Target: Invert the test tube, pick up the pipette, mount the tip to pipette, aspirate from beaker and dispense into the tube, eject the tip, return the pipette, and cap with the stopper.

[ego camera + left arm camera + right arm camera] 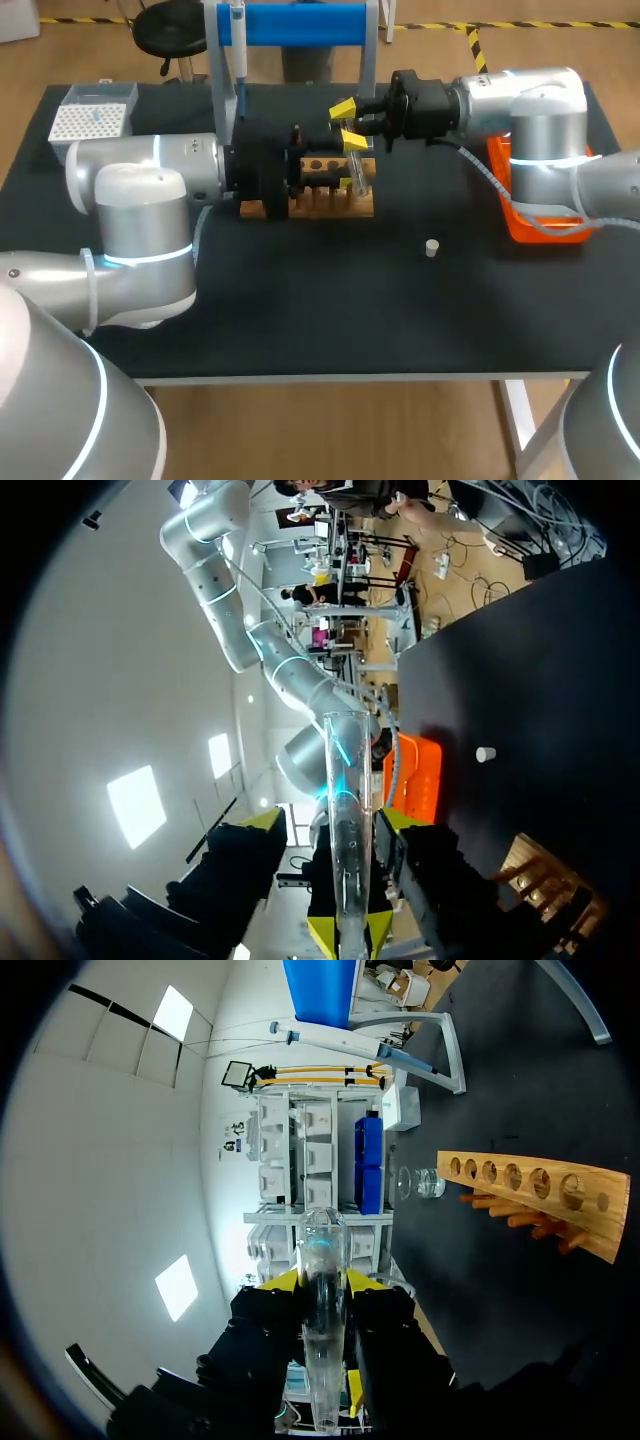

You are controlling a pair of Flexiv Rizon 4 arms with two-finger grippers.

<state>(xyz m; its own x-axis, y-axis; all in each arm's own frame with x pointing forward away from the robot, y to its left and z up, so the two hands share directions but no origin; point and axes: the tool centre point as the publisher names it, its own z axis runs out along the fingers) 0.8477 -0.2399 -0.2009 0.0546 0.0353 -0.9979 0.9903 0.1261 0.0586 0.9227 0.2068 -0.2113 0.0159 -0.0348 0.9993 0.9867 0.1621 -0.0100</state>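
A clear test tube (356, 176) hangs just above the wooden rack (330, 202). My right gripper (346, 124) comes in from the right and is shut on the tube. In the right wrist view the tube (323, 1290) runs out between the right gripper's (325, 1397) fingers. In the left wrist view my left gripper (348, 932) has its yellow tips open on both sides of the same tube (345, 830), not yet touching it. The pipette (238, 45) hangs on the blue stand (300, 22). A small stopper (431, 247) lies on the mat to the right.
A white tip box (92, 120) sits at the back left. An orange tray (530, 228) lies under my right arm. A glass beaker (420, 1182) stands beyond the rack's (540, 1185) far end.
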